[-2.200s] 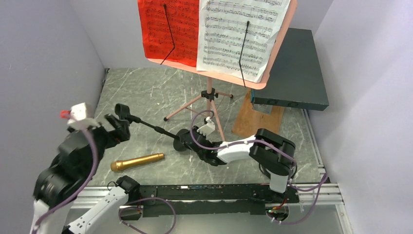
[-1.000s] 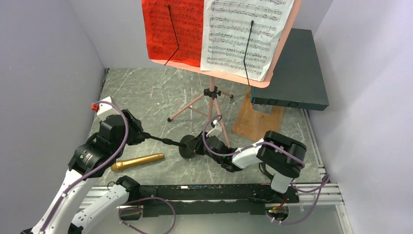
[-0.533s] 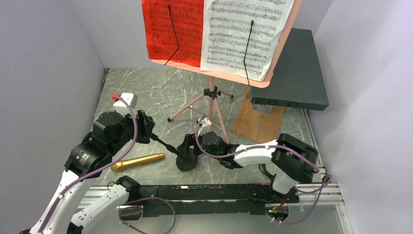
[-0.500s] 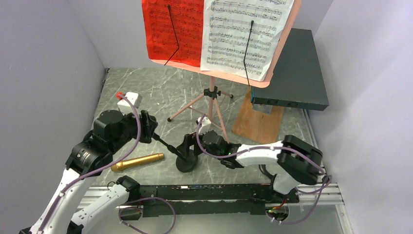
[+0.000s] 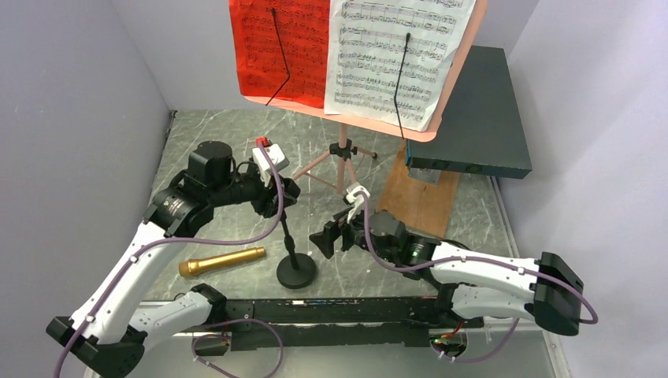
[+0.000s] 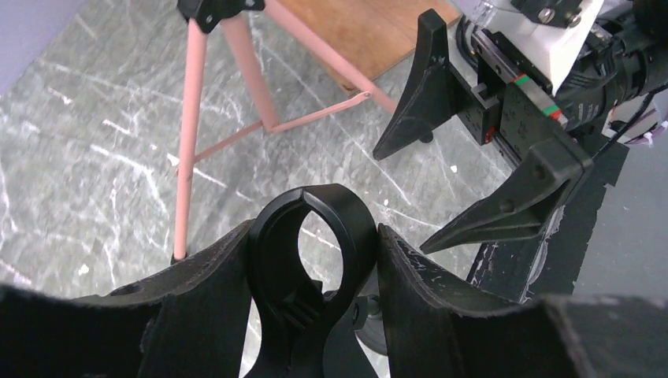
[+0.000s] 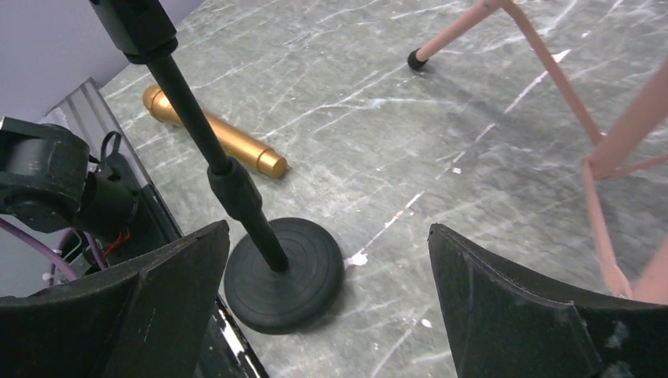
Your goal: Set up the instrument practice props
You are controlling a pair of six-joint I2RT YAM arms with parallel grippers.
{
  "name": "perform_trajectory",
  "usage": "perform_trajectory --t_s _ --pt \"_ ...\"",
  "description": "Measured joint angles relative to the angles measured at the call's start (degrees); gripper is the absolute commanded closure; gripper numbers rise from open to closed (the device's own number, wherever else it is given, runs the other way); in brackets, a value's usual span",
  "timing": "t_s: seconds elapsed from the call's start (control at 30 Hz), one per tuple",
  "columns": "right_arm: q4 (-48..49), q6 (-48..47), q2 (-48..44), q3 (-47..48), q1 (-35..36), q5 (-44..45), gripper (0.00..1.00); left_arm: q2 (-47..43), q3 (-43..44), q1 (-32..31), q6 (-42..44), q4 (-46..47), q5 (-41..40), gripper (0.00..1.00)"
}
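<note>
Robot lab cell, plain lavender walls (image 5: pixel 71 102), grey marbled tabletop (image 5: pixel 228 146), rail-mounted arms (image 5: pixel 134 253)

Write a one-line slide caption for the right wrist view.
Open right gripper frames the black mic stand on its round base; gold microphone lies behind it, pink tripod legs at frame right.

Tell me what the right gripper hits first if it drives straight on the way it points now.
Most likely the mic stand. It stands upright just ahead of the open right gripper, a little left of centre between the fingers in the wrist view. Its pole or round base would be met first, though depth is hard to judge. The gold microphone lies beyond.
</note>
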Motion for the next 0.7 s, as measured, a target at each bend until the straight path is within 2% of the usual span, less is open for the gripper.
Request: perform_trajectory --t_s 0.17,0.47,0.7 --pt "-0.3 -1.2 -5.4 -4.3 -1.6 0.0 0.01 1.2 0.4 -1.3 2.3 1.6 2.2 1.00" --pt "0.5 -1.3 -5.7 -6.6 -4.5 -1.2 0.01 2.5 7.0 -4.6 6.6 1.0 3.4 1.00" --pt "1.8 -1.3 -6.6 -7.3 -5.5 -1.8 0.01 9.9 9.3 -14.2 12.1 -3.5 -3.4 0.99"
